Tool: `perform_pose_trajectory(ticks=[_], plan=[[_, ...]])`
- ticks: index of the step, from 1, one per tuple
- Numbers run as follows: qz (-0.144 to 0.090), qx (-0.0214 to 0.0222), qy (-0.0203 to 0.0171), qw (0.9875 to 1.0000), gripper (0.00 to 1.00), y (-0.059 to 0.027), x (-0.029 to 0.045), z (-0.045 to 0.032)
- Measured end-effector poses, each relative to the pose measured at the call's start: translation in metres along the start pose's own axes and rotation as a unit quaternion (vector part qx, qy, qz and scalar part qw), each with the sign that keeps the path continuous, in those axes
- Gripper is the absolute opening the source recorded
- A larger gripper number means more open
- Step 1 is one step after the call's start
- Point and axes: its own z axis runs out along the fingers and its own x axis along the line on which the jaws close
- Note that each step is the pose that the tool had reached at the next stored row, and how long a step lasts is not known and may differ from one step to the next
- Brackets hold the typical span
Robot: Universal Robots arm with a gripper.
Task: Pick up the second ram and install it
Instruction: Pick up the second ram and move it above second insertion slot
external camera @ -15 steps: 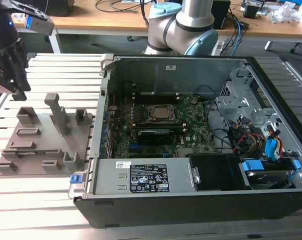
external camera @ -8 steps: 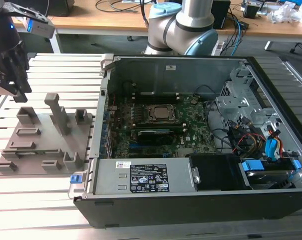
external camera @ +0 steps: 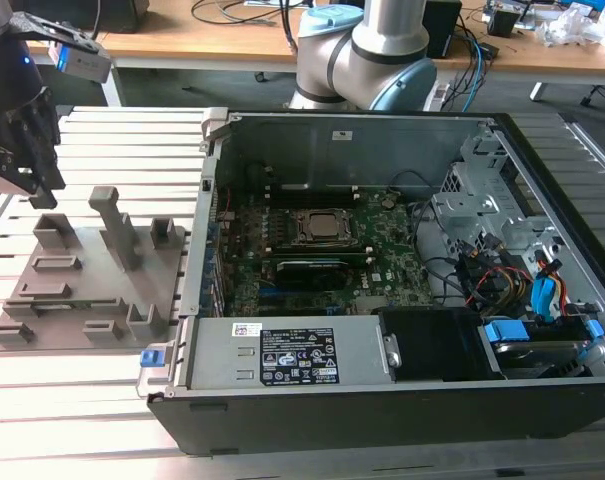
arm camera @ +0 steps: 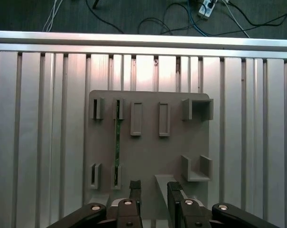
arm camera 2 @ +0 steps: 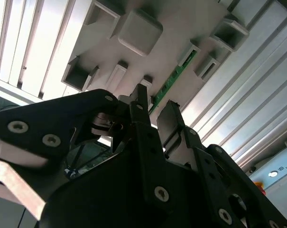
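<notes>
Aluminium slatted table (external camera: 82, 390) bears grey holder (external camera: 87, 285) with second ram (arm camera: 117, 147), beside computer case (external camera: 362, 425).

The table (external camera: 72, 400) under me is ribbed aluminium, its pale slats running side to side in the exterior view, with light glaring brightest off them around eight o'clock. Beyond its far edge, at twelve o'clock, stands a wooden desk (external camera: 182, 35) strewn with dark cables (external camera: 242, 12). In the first wrist view, past the table's rim, I see dark floor (arm camera: 134, 16) crossed by loose cords (arm camera: 190, 19) and a white power strip (arm camera: 207, 5).
</notes>
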Motion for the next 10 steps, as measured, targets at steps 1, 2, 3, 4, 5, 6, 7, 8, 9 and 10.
perform_pose_trajectory(ticks=[1,2,3,4,5,6,7,8,9,10], plan=[[0.000,0.0000,0.0000,1.0000,0.36,0.0001,0.0000,0.0009],[0.000,0.0001,-0.0001,1.0000,0.36,0.0001,0.0000,0.0021],[0.000,0.0001,-0.0001,1.0000,0.36,0.0001,0.0001,0.0029],[0.000,0.0001,-0.0001,1.0000,0.36,0.0001,0.0001,0.0038],[0.000,0.0001,-0.0001,1.0000,0.36,0.0001,0.0001,0.0048],[0.000,0.0000,0.0000,1.0000,0.36,0.0001,0.0001,0.0056],[0.000,0.0000,0.0000,1.0000,0.36,0.0002,0.0001,0.0063],[0.000,0.0000,0.0000,1.0000,0.36,0.0002,0.0001,0.0071],[0.000,0.0000,0.0000,1.0000,0.36,0.0002,0.0001,0.0075],[0.000,0.0000,0.0000,1.0000,0.36,0.0002,0.0001,0.0079]])
